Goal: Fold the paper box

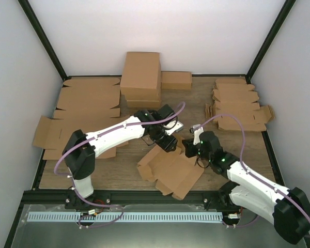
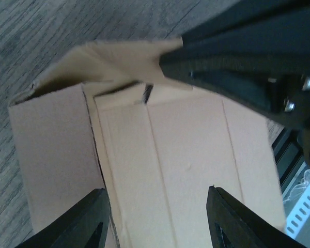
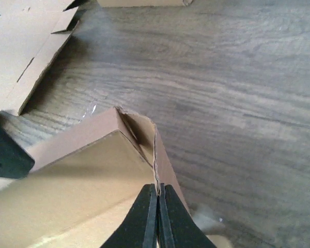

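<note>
Large closed carton (image 1: 140,77): beyond the left gripper (image 1: 169,144). Wide flat cardboard sheets (image 1: 88,101): well to its left. Stacked die-cut blanks (image 1: 237,103): beyond the right gripper (image 1: 190,151), rightward.

No text, label, brand mark, number or sign is legible in any view. The paper box (image 1: 170,170) presents plain, unprinted brown cardboard just ahead of the left fingers (image 2: 77,222) and at the tips of the right fingers (image 3: 144,217).
</note>
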Controlling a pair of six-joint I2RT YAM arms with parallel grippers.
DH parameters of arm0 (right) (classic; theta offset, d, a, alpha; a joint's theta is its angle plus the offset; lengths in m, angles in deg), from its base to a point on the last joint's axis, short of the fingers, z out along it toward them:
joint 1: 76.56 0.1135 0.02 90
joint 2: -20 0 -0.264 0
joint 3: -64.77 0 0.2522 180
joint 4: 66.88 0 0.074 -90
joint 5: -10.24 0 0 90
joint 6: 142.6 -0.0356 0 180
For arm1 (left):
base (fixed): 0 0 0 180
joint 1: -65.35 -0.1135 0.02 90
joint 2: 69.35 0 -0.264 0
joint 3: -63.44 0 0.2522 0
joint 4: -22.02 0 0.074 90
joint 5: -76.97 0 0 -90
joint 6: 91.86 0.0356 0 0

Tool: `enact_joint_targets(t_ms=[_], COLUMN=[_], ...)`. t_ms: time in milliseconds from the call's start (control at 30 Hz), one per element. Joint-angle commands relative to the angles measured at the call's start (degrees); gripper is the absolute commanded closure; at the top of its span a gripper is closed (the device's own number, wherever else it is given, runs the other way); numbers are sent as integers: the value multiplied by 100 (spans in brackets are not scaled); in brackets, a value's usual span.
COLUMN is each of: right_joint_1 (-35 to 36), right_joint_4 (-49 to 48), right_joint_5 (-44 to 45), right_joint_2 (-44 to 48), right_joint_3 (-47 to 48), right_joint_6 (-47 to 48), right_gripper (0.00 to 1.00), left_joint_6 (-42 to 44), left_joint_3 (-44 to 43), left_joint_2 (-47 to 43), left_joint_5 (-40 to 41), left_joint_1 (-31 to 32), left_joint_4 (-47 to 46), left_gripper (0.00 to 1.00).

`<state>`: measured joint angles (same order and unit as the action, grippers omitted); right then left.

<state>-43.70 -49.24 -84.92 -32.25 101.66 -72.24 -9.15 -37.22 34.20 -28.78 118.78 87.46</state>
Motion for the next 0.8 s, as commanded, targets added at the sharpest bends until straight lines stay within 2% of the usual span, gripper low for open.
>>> enact_joint_targets(t_ms=[0,233,400,567,667,767], right_joint_1=[468,931,1182,1354,1354,1354], right_joint_4=[-29,72,126,60,20,-68], right_joint_5=[485,879,1114,1304,1485,1744], right_joint_2=[341,688,785,1005,1039,966], right_joint_3=[-247,-501,-614,-763,-665,-473], right_joint_6=[-691,-1152,-1278,-1355,-1240,-1038], right_gripper=[99,99,99,99,99,99], left_joint_6=[-68,-225,-465,-572,-427,-103], left_joint_3=[-27,14,-8,414,842,1129], left_joint_2=[-187,-432,-765,-1281,-1573,-1672], left_joint_5=[-144,-190,138,290,101,188], left_joint_1=[69,61,-113,-767,-1165,-1244], left_joint_4=[-115,-192,-146,-234,-365,-426], left_gripper=[45,44,35,22,15,13])
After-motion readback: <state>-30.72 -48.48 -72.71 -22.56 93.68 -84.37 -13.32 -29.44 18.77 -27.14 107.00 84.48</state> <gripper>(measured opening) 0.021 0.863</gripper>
